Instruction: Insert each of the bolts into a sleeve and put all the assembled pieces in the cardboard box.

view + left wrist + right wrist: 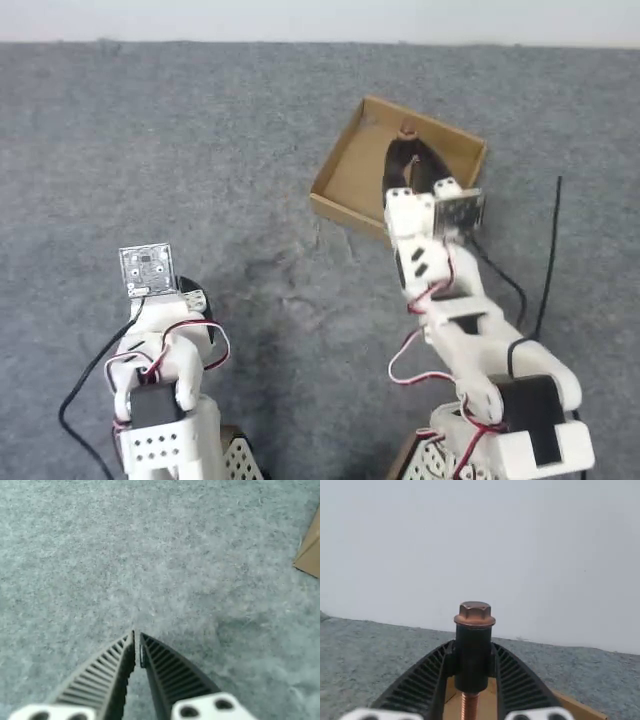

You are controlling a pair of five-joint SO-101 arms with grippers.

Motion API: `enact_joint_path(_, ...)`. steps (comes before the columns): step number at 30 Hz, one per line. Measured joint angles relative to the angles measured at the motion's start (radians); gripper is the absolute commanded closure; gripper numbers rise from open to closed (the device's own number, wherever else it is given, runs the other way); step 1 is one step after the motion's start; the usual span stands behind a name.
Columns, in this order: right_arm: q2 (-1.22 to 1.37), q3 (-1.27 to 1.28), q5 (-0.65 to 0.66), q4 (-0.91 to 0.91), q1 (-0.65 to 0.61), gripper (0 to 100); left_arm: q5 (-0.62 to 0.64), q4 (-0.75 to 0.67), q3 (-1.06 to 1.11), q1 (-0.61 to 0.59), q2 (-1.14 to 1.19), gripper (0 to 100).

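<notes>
Your right gripper (473, 652) is clamped on the black sleeve (472, 662), with the copper bolt (474, 614) through it and its head poking past the fingertips. It hangs over the cardboard box (350, 175), which sits toward the tabletop's (200, 150) far right. Insertion looks done and this piece only needs dropping; you cannot tell whether others lie inside. Release inside the box's low walls. Your left gripper (137, 640), closed on nothing, sits near the tabletop's near left corner, well apart.
</notes>
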Motion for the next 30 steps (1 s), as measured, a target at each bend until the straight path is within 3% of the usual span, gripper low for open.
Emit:
enact_joint_path(14, 0.020, -0.216, 0.000, 0.491, 0.014, 96.1, 0.000, 0.000, 0.000, 0.000, 0.000, 99)
enact_joint_path(23, 0.247, -0.511, 0.000, 0.861, 0.084, 96.1, 0.000, 0.000, 0.000, 0.000, 0.000, 99)
enact_joint_path(30, 0.450, -0.735, -0.002, 1.031, 0.124, 95.7, -0.006, 0.000, 0.000, 0.000, 0.000, 99)
